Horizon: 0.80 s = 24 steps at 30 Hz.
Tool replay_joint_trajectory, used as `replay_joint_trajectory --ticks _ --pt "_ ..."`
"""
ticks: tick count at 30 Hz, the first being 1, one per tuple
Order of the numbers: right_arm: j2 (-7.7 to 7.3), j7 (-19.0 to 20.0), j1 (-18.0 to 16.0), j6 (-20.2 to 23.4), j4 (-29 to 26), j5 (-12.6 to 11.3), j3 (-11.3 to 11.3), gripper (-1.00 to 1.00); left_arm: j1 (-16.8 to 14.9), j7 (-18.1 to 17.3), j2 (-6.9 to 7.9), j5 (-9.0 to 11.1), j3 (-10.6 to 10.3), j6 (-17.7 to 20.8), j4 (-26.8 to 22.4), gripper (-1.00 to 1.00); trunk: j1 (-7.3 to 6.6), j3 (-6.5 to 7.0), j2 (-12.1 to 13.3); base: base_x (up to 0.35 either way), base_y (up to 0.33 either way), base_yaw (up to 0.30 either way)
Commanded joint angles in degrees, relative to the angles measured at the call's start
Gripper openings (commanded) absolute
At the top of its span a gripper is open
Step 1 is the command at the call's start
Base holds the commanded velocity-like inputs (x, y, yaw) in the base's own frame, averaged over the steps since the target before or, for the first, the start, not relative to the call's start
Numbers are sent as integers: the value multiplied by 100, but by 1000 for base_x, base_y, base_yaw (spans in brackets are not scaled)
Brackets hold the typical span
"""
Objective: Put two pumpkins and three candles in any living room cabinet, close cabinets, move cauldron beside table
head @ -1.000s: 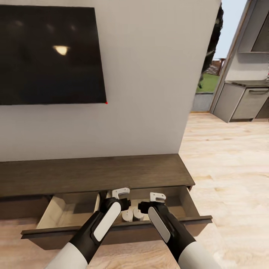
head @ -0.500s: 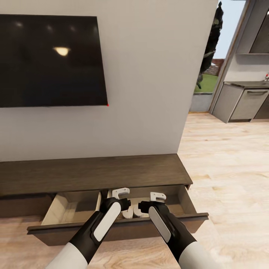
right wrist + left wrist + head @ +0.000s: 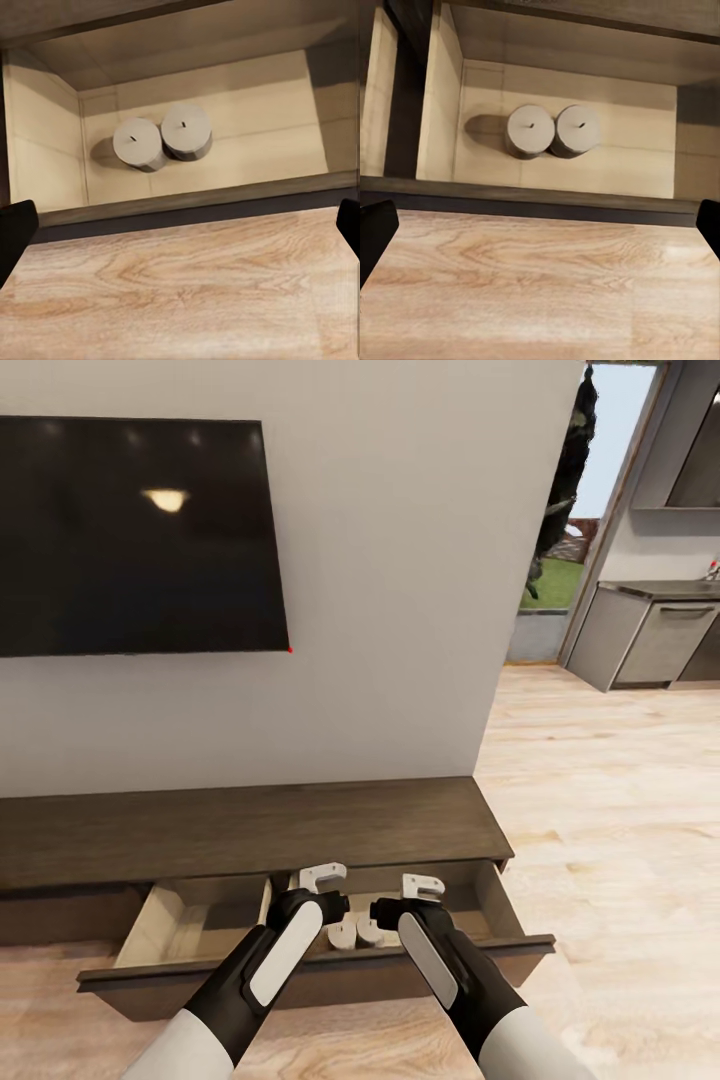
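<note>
Inside the cabinet (image 3: pixel 250 830) drawer, two unlabelled candles (image 3: pixel 553 131) touching, both end effectors spread wide, empty.

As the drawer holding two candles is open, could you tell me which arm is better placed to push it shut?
Probably either; slightly the left. Both grippers, left and right, hover open above the drawer, but the left sits nearer the middle of its front. The candles stand upright inside.
</note>
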Motion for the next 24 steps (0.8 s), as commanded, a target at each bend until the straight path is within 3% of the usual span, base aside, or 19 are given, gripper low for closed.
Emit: replay_joint_trajectory --ticks 1,6,10,14,19,24 --pt "-3 -55 -5 7 -3 -60 13 100 -8 51 12 48 -10 4 11 100 -23 13 38 0 0 0" --pt "-14 -31 -5 8 5 -80 -2 100 -47 48 95 30 158 9 48 100 -133 103 239 0 0 0" --pt "-21 -22 -5 8 2 -68 -8 100 -63 25 331 38 535 18 97 100 -220 175 399 0 0 0" --pt "-28 -45 -5 59 -74 -48 -3 100 -63 4 625 71 660 24 146 100 -308 246 560 0 0 0" --pt "-49 -69 -5 219 -108 -17 -9 100 -62 -4 778 79 704 212 179 100 -418 336 760 0 0 0" --pt "-374 -67 -3 214 -108 -24 -78 100 -58 -18 798 79 718 313 611 100 -528 426 961 0 0 0"
